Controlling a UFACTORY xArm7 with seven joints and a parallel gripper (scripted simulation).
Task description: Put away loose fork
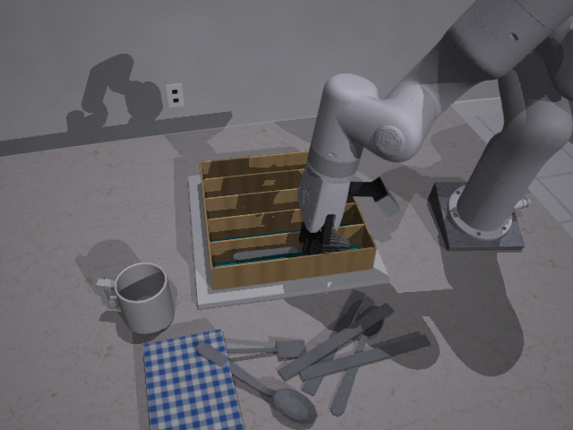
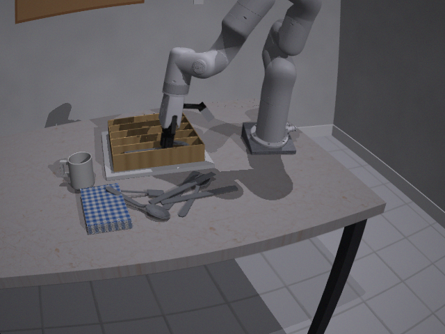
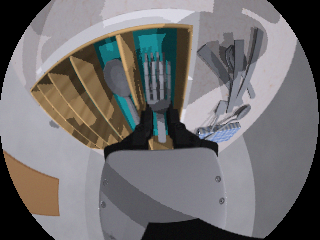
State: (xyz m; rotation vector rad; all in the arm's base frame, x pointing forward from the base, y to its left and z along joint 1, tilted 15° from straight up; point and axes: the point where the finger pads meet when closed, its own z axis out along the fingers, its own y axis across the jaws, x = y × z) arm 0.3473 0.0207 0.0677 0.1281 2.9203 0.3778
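Gripper [image 1: 316, 244]: clamped on the fork [image 1: 266, 253] near its neck, lowered into the front slot of the tray.
Fork: inside the frontmost teal-lined slot, handle pointing left in the top view, tines [image 3: 156, 79] toward the right end; resting on the floor or held just above it, cannot tell.
Other forks [image 1: 341, 241]: tines showing just right of the fingers, same slot.
Tray [image 1: 295, 269]: wooden, five long slots, on a white mat [image 1: 240, 296].
Neighbouring slot: a spoon [image 3: 118, 83], seen from the wrist.
Cutlery pile [image 1: 342, 349]: on the counter in front of the tray, well apart from it.
Mug [image 1: 143, 298]: left of the tray.
Checked napkin [image 1: 190, 383]: in front of the mug, under a spoon handle.
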